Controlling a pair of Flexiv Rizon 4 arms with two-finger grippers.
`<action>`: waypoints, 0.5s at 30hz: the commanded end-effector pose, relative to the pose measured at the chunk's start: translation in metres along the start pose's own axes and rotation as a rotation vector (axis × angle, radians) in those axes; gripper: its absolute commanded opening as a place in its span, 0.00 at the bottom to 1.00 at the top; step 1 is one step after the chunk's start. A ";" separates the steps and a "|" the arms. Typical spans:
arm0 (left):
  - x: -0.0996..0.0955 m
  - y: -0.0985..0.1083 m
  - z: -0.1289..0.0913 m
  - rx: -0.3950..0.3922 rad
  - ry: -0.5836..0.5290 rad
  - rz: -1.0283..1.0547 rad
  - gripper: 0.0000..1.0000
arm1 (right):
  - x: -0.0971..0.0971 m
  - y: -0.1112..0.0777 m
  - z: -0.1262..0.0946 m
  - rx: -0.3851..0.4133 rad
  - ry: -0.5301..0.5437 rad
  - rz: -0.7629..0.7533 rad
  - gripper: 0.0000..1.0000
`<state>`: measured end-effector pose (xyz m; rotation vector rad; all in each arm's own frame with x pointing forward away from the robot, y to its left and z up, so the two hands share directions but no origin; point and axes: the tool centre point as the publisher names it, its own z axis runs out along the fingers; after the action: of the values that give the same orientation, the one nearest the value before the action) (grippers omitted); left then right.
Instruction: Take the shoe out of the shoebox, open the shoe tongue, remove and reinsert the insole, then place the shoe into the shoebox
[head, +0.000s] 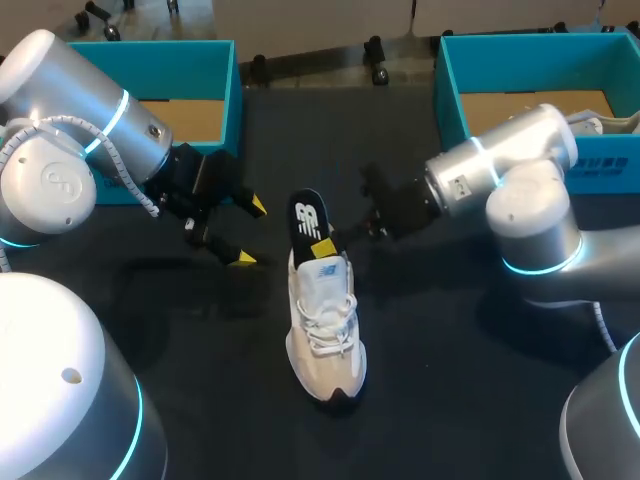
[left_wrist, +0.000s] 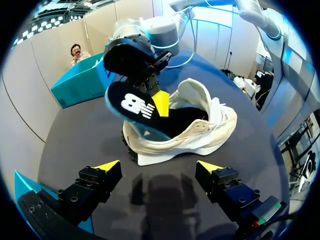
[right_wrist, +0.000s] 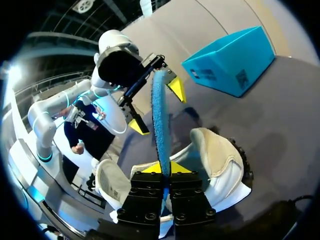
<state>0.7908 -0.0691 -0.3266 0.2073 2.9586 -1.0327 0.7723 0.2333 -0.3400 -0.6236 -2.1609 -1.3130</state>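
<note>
Pinching the thin insole (right_wrist: 160, 120), my right tool (right_wrist: 164, 167) holds something light and floppy, I judge, best gripped low. My left tool (head: 250, 232) gapes wide beside the shoe (head: 325, 325).

Head: high behind, looking down on the table (head: 450, 400).
Left wrist: low, near, facing the shoe (left_wrist: 210, 132) side-on.
Right wrist: nearest, edge-on to the insole (right_wrist: 160, 110).
Shared: shoe, all views.

In the head view, the lower end of the insole (head: 309, 218) is hidden inside the shoe (head: 325, 320), and one finger of the right claw (head: 326, 244) sits behind the insole. The left arm (head: 70, 110) covers part of the left shoebox (head: 190, 75). The right shoebox (head: 452, 95) runs past the frame edge.
</note>
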 end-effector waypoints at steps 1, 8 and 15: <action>0.000 -0.001 0.000 -0.005 0.000 -0.001 1.00 | -0.002 -0.003 0.006 0.005 0.012 0.012 0.00; 0.000 -0.001 0.000 -0.005 0.000 -0.001 1.00 | 0.007 -0.015 0.011 0.022 0.027 0.043 0.00; 0.000 -0.001 0.000 -0.005 0.000 -0.001 1.00 | 0.016 -0.026 0.018 0.016 0.029 0.076 0.00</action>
<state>0.7908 -0.0691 -0.3266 0.2074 2.9586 -1.0327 0.7472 0.2373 -0.3520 -0.6541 -2.1003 -1.2456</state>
